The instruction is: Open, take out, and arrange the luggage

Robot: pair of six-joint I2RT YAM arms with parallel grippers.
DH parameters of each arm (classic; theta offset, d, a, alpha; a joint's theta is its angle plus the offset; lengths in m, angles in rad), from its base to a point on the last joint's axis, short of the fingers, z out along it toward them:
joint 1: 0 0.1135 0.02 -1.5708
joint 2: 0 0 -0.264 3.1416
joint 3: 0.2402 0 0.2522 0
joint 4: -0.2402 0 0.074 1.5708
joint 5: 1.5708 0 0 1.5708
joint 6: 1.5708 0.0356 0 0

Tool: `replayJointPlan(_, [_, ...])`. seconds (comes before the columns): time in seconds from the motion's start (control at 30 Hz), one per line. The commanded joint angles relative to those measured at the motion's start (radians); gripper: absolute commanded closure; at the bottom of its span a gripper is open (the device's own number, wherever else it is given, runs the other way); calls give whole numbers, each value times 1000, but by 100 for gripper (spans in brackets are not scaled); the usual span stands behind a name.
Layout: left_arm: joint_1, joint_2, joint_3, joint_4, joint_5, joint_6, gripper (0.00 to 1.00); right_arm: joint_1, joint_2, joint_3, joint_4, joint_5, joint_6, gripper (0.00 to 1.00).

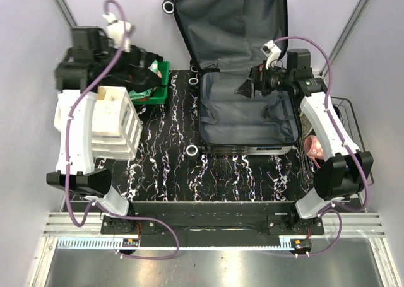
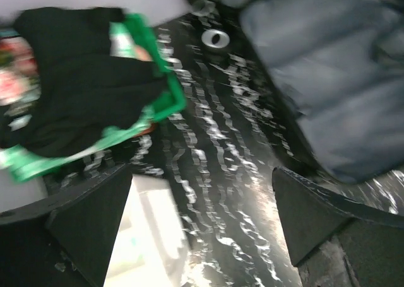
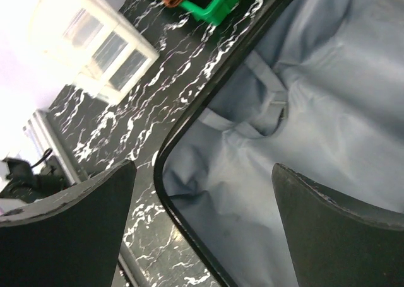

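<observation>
- Nearest me, on the left, stands the white drawer unit (image 1: 113,123), with neither arm on it
- The luggage (image 1: 246,120) lies centre-right with its base flat and its lid propped upright towards the far wall, which leaves the grey lining reachable; the base looks empty
- Its wheels (image 1: 192,151) face left, so I judge the long axis runs left to right
- My right gripper (image 3: 202,170) hovers over the lining, fingers spread wide, holding nothing
- Far left, my left gripper (image 2: 202,169) hangs spread and empty above the green bin (image 2: 170,101), where a black garment (image 2: 82,91) lies
</observation>
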Motion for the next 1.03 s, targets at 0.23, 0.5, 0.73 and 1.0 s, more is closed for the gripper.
replayJointPlan(0.23, [-297,175,-178,135,-112,-191,1,-42,-193,-202,81,238,-108,0])
replayJointPlan(0.5, [-334,145,-498,423,-291,-200,1,-48,-255,-438,168,323,-103,0])
replayJointPlan(0.73, [-392,145,-635,566,-402,-156,1,-48,-281,-566,270,384,-89,0])
replayJointPlan(1.0, [-406,81,-629,591,-433,-139,1,-46,-318,-523,276,395,-105,0])
